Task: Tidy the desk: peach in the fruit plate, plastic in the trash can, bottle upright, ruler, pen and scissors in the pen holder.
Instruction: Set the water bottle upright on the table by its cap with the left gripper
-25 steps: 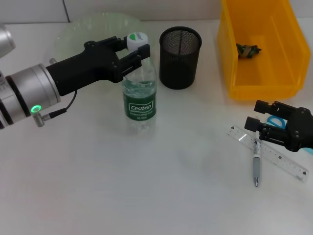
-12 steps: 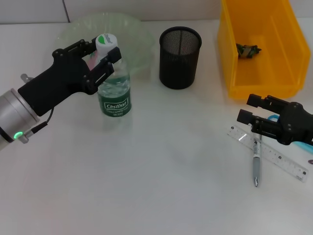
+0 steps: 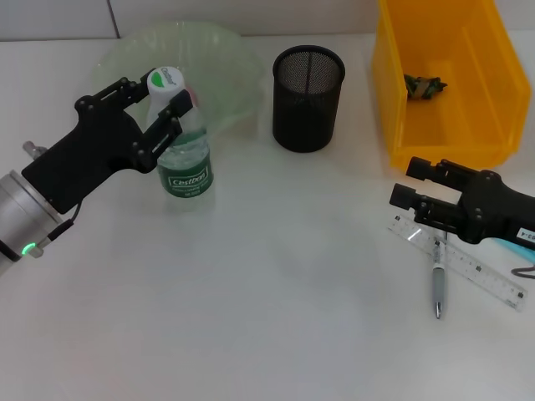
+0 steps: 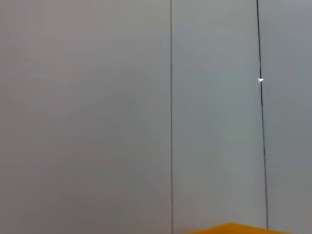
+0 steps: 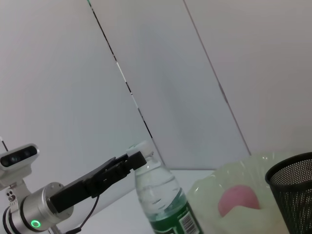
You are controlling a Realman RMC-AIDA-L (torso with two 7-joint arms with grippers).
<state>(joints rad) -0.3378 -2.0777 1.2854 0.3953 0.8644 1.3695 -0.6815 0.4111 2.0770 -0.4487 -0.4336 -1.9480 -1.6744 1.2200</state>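
Head view: the left gripper (image 3: 155, 107) has its fingers clenched on the neck of the bottle (image 3: 185, 159), which stands upright on the desk (image 3: 251, 292), just before the plate (image 3: 217, 67). The right gripper (image 3: 411, 185) hovers with fingers spread; the ruler (image 3: 468, 267) and pen (image 3: 437, 288) lie just beneath and behind its tips. The holder (image 3: 308, 98) stands between plate and bin (image 3: 447, 138), which holds the plastic (image 3: 424, 85).

Right wrist view: the bottle (image 5: 163, 202) is gripped below its cap by the left gripper (image 5: 135, 161); the peach (image 5: 239, 201) sits in the plate (image 5: 209, 187).
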